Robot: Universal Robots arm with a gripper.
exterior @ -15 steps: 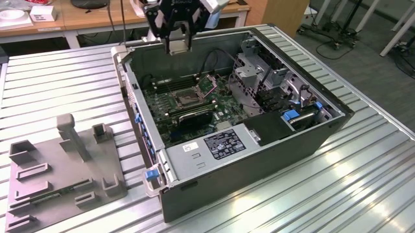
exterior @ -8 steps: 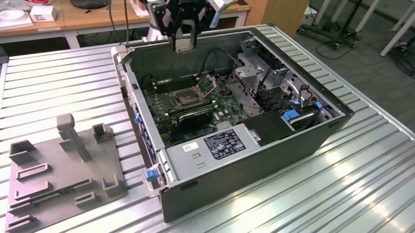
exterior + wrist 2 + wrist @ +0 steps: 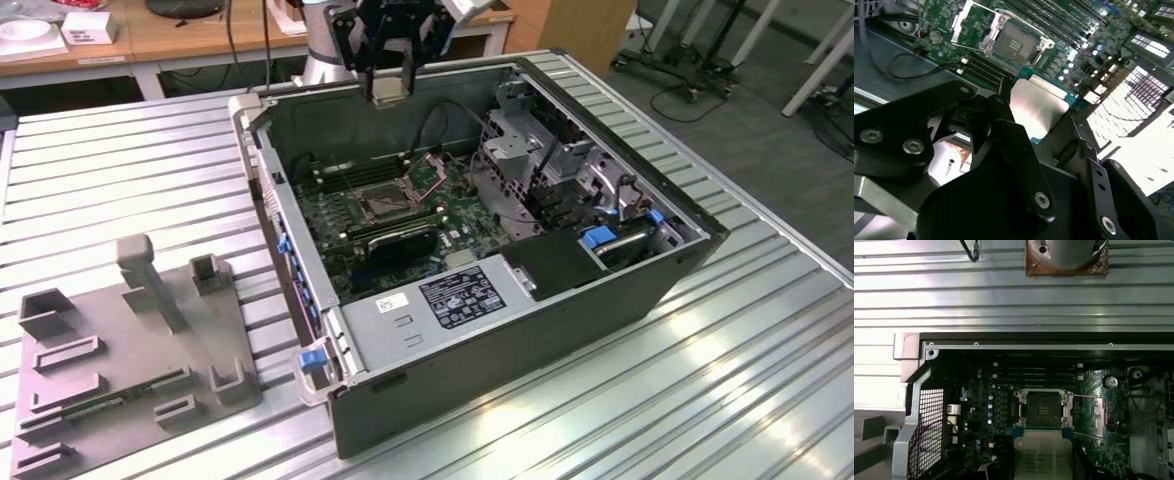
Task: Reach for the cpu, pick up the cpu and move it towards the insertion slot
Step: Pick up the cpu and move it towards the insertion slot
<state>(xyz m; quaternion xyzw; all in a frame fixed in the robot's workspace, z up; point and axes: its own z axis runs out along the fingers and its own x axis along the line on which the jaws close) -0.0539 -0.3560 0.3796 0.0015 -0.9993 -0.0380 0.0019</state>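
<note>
the hand [image 3: 386, 78] hangs at about 12 o'clock in the exterior view, above the far rim of the open computer case [image 3: 641, 300], and it is clenched on the cpu [image 3: 386, 96], which shows as a small pale square at the fingertips. in the second wrist view the black fingers [image 3: 1019, 150] press the chip's edges from both sides, and the cpu [image 3: 1036, 107] sits tilted between them, silver face toward the camera with a thin green-blue border. in the first wrist view the cpu [image 3: 1043, 456] sits at 6 o'clock, its pale face turned up.

so the reach and the pick-up look done: the chip is off any support and carried in the air. the move toward the socket seems well under way but not finished. the insertion slot [image 3: 380, 205] lies on the green board inside the case, roughly at 6 o'clock from the hand in the exterior view and lower down. in the first wrist view the insertion slot [image 3: 1043, 409] sits just past the chip's edge at 12 o'clock, its metal frame open and the dark socket bare; in the second wrist view the insertion slot [image 3: 1013, 44] is likewise just beyond the chip. chip and socket are apart; what is left is closing that gap.

the case stands on a ribbed metal bench [image 3: 747, 400], with a grey fixture tray [image 3: 120, 360] at 8 o'clock.
</note>
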